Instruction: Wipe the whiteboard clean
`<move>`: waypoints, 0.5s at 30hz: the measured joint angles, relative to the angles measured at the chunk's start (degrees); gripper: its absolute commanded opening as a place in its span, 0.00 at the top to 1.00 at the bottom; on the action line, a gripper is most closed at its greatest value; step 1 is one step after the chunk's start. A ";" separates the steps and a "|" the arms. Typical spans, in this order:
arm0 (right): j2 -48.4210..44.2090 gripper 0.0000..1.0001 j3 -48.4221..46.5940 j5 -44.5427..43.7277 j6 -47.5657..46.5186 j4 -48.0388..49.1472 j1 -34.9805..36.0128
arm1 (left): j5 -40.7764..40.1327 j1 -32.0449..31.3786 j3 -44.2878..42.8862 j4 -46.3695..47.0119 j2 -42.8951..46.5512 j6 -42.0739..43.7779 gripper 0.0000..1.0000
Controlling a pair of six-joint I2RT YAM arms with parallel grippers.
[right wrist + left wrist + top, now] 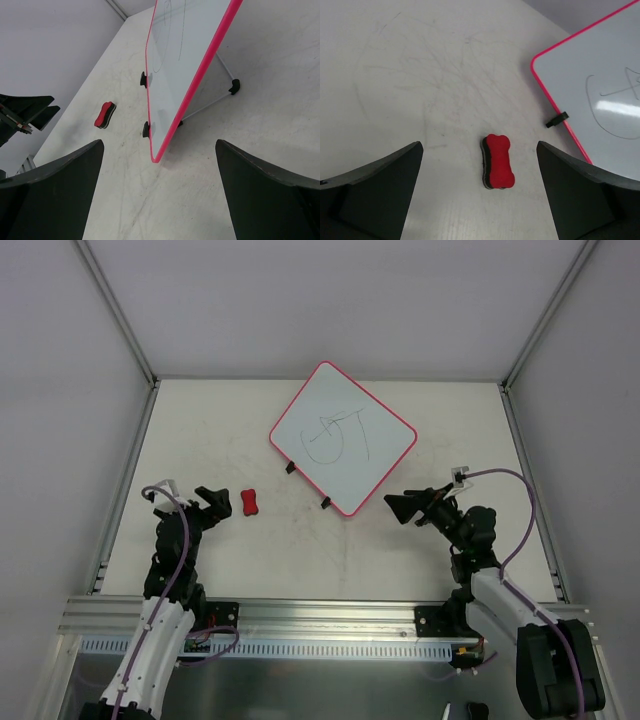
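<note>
The whiteboard [343, 436] stands propped at the table's middle back, white with a red-pink rim, two black clips on its near-left edge and black scribbles on its face. It also shows in the left wrist view [600, 85] and the right wrist view [185, 60]. A small red bow-shaped eraser [249, 503] lies on the table left of the board. My left gripper [220, 506] is open, just left of the eraser [497, 161], which lies between and ahead of its fingers. My right gripper [400, 506] is open and empty, near the board's near corner.
The board rests on a thin wire stand with black feet [234, 86]. The table top [300, 550] is pale and scuffed. Metal frame rails [120, 490] run along both sides, and a rail crosses the near edge by the arm bases.
</note>
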State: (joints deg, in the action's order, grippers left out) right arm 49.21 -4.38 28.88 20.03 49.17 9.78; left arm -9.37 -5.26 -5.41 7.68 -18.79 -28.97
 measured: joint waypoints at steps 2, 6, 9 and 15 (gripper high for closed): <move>-0.57 0.01 0.09 0.00 -0.17 0.00 0.00 | 3.74 -0.02 1.60 0.98 4.59 1.18 0.01; -1.70 0.01 0.26 0.02 -0.55 -0.02 0.00 | 7.08 -0.02 2.36 1.60 8.94 2.34 0.01; -1.75 0.01 0.28 -0.02 -0.63 -0.02 0.00 | 7.48 -0.02 2.34 1.88 6.84 2.43 0.01; 0.15 0.01 1.36 -1.01 0.37 2.47 0.00 | 7.32 -0.02 2.36 1.46 2.56 2.40 0.01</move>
State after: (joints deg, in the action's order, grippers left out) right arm 49.36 -3.03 27.88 20.40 51.64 9.78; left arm -2.04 -5.28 -3.05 9.15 -16.23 -26.57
